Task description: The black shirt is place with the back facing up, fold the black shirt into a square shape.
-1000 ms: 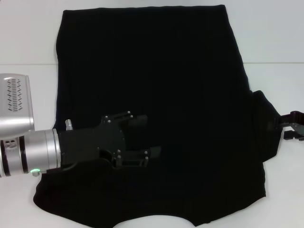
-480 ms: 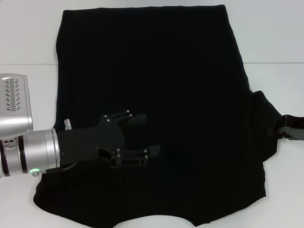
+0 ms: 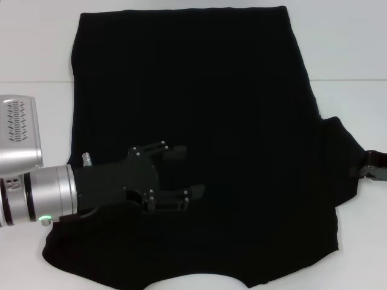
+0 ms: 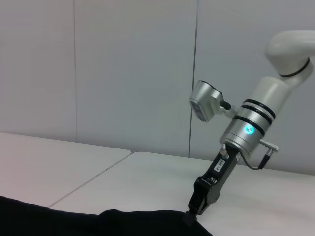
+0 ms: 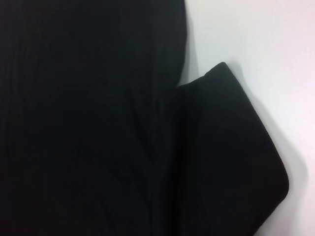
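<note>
Surface: white table [image 3: 351, 54] is covered by the black shirt [image 3: 199, 90], spread flat.
Left gripper [image 3: 184, 173]: held over the shirt's near left part, fingers spread apart.
Right gripper [image 3: 370, 169]: at the right sleeve's edge; fingers nearly closed.

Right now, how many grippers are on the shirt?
2. The left gripper lies over the black shirt at its near left part; the right gripper touches the right sleeve's edge.
</note>
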